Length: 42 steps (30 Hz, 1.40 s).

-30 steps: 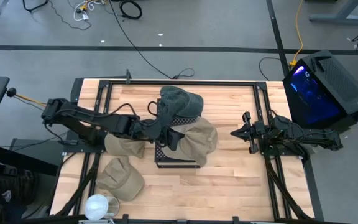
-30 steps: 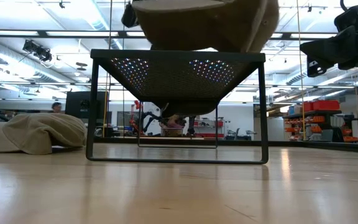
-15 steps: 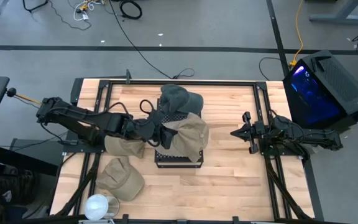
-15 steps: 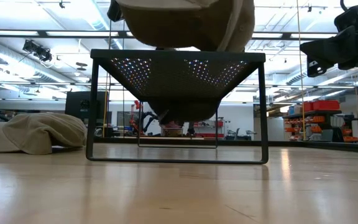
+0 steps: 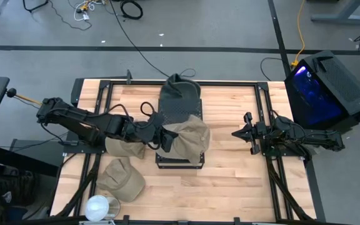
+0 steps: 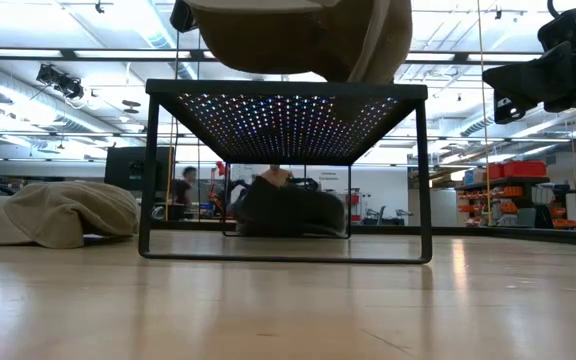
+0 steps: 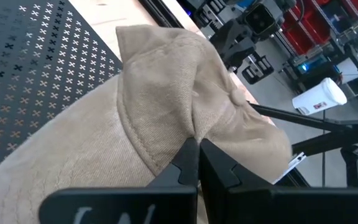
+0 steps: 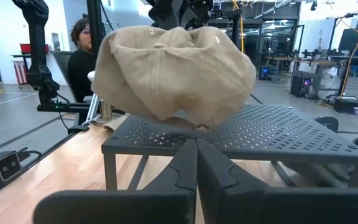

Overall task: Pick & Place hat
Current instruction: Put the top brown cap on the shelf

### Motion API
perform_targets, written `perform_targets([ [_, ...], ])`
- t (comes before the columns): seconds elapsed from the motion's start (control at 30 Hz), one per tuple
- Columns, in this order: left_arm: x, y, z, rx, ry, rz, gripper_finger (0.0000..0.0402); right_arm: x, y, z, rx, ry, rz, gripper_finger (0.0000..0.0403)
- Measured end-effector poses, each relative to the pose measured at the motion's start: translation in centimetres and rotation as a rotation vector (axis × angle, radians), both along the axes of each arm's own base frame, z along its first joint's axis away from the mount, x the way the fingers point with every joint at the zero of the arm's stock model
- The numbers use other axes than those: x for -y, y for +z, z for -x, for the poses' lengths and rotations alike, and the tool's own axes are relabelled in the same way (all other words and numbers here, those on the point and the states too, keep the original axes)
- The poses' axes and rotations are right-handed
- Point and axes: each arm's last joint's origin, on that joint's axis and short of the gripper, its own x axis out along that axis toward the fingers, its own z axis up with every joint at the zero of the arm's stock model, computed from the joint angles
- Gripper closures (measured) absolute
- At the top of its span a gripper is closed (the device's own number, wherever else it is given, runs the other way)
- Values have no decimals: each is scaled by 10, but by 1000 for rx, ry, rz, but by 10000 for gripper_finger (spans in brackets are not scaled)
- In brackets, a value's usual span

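My left gripper (image 5: 165, 139) is shut on a tan hat (image 5: 190, 140), held over the near part of a black perforated stand (image 5: 179, 112). The low view shows this hat (image 6: 298, 35) just above the stand's top (image 6: 288, 92). A dark green hat (image 5: 180, 87) lies on the table at the stand's far side and shows behind the stand's legs in the low view (image 6: 288, 208). My right gripper (image 5: 237, 133) waits, shut, to the right of the stand, touching nothing. My left gripper pinches a raised fold of the tan hat's cloth (image 7: 191, 127) between its two fingers, coming nearly level from the table's left. The hat bulges out beyond the fingers toward the right. Its lower edge (image 8: 188, 122) reaches the stand's top; whether it rests there I cannot tell.
Two more tan hats lie on the table's left part, one under the left arm (image 5: 124, 149) and one nearer (image 5: 121, 179). A white cup (image 5: 97, 207) stands at the near left corner. A person (image 8: 82, 59) sits beyond the table's left side.
My left gripper has barely moved, keeping the tan hat over the stand's top. The dark green hat has slid off the stand's far edge and dropped onto the table behind the stand.
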Motion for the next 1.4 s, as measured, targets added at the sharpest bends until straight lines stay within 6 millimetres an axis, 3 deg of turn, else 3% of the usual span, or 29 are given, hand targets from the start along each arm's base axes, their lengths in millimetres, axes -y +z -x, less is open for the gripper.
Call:
perform_targets([
  [1.03, 10, -2, 0, -1, -9, -25, 399, 0, 0, 0, 0, 0, 0, 396],
  [1.4, 14, -19, 3, -28, 8, -2, 399, 0, 0, 0, 0, 0, 0, 396],
])
